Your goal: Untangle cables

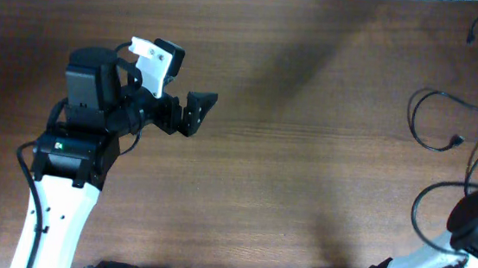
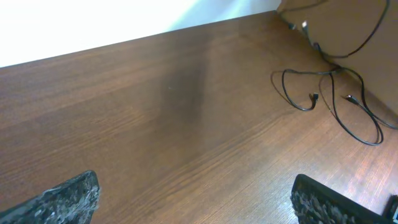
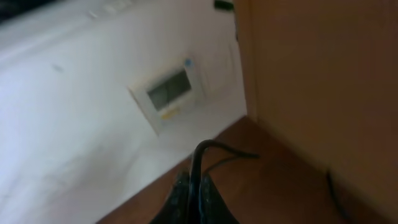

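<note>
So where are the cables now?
In the overhead view the cables lie in loose loops at the right edge of the table; the right gripper pinches one strand.

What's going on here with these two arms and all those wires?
Two robot arms are working on loose black cables lying on the right side of the wooden table. The right pincer is pinched shut on one of them. The left pincer hangs wide open over bare wood, holding nothing.
</note>
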